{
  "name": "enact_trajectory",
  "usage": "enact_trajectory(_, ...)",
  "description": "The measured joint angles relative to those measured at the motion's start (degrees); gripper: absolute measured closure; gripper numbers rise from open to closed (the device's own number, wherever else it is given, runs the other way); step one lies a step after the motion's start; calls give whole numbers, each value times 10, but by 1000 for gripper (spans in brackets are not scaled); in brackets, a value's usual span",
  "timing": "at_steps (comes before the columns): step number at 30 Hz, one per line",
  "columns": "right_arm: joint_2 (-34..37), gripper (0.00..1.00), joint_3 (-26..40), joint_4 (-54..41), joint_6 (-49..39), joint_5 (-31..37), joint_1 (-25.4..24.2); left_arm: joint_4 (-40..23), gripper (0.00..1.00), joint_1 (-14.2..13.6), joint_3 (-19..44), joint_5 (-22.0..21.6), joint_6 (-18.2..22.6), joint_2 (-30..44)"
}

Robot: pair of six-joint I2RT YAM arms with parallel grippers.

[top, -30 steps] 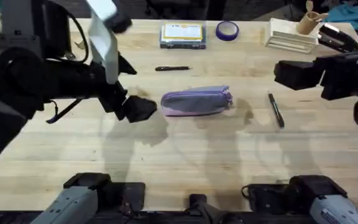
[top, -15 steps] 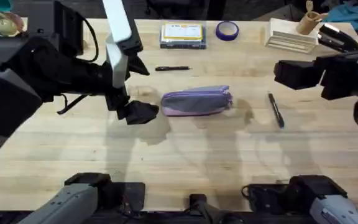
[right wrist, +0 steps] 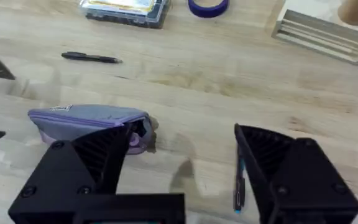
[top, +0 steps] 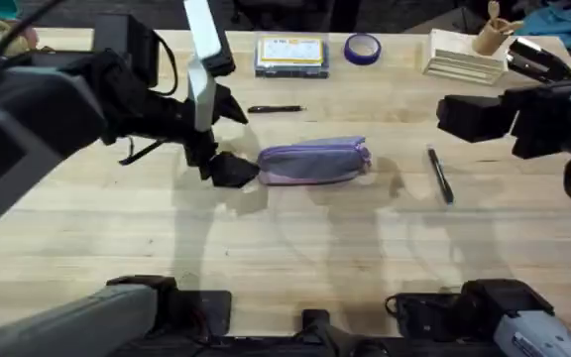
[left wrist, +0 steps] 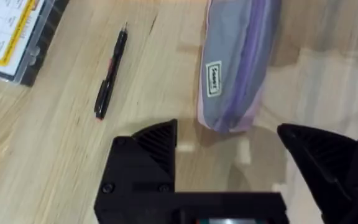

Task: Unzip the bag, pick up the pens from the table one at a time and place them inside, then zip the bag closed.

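The lilac and grey bag (top: 313, 162) lies zipped in the middle of the table (top: 295, 248). One black pen (top: 276, 109) lies behind it and another pen (top: 440, 176) to its right. My left gripper (top: 231, 137) stands open just off the bag's left end. In the left wrist view the bag (left wrist: 235, 74) ends ahead of the gap in my left gripper (left wrist: 229, 149), and a pen (left wrist: 110, 68) lies off to one side. My right gripper (top: 452, 117) hovers open right of the bag, above the second pen. The right wrist view shows the bag (right wrist: 86, 121), the far pen (right wrist: 92, 57) and the nearer pen (right wrist: 238, 186).
A blue-and-yellow plastic box (top: 290, 55) and a purple tape roll (top: 362, 48) sit at the back of the table. A stack of white trays (top: 462, 59) with a cup and a black stapler (top: 538, 61) stands at the back right. Bare wood lies in front of the bag.
My left gripper has moved to the right, closing in on the bag's left end. The right arm, the bag and both pens have stayed put.
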Motion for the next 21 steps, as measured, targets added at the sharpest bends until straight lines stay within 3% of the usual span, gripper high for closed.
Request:
enact_trajectory(5,0,4,0,0,0,0,0,41,7,0,0,32,0,55)
enact_trajectory(12,0,4,0,0,0,0,0,51,7,-1,0,68,0,120)
enact_trajectory(15,0,4,0,0,0,0,0,68,7,-21,0,78,0,161)
enact_trajectory(16,0,4,0,0,0,0,0,78,130,-42,0,79,0,178)
enact_trajectory(17,0,4,0,0,0,0,0,85,376,-46,0,80,-1,178)
enact_trajectory(21,0,4,0,-16,0,0,0,88,677,-45,0,82,0,178)
